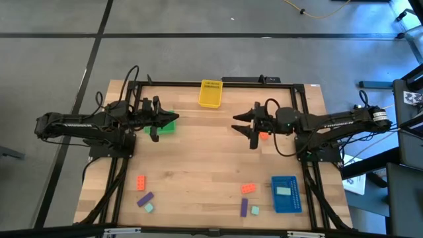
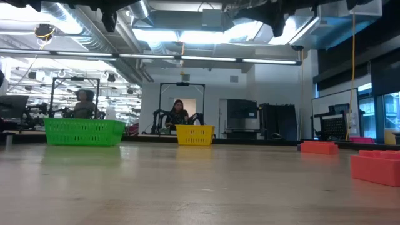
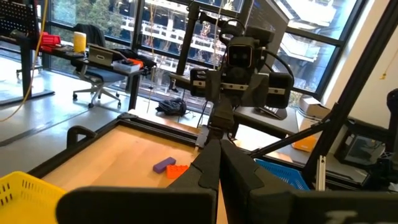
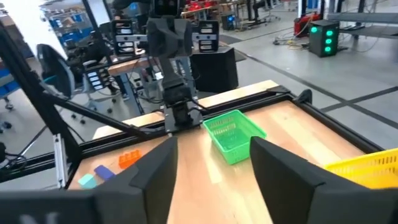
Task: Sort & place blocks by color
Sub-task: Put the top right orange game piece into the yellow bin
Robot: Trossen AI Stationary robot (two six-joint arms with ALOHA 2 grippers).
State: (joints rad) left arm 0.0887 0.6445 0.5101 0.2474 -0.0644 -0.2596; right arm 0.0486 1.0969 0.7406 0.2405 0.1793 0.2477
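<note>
Small blocks lie flat on the wooden table. Near the front left are an orange (image 1: 141, 182), a purple (image 1: 145, 198) and a mint one (image 1: 149, 207). Front right lie an orange (image 1: 248, 189), a purple (image 1: 244, 207) and a mint one (image 1: 255, 210). Another orange block (image 1: 264, 136) lies under my right arm, and a mint block (image 1: 283, 191) lies in the blue tray (image 1: 294, 205). My left gripper (image 1: 173, 119) (image 3: 219, 171) is shut and empty, raised over the green tray (image 1: 168, 127). My right gripper (image 1: 244, 129) (image 4: 214, 171) is open and empty, raised near the table's middle.
The yellow tray (image 1: 211, 93) stands at the far edge, the green tray (image 4: 233, 135) at the left and the blue tray at the front right. A black frame (image 1: 125, 152) borders the table. Bare wood lies between the two grippers. People sit in the room beyond.
</note>
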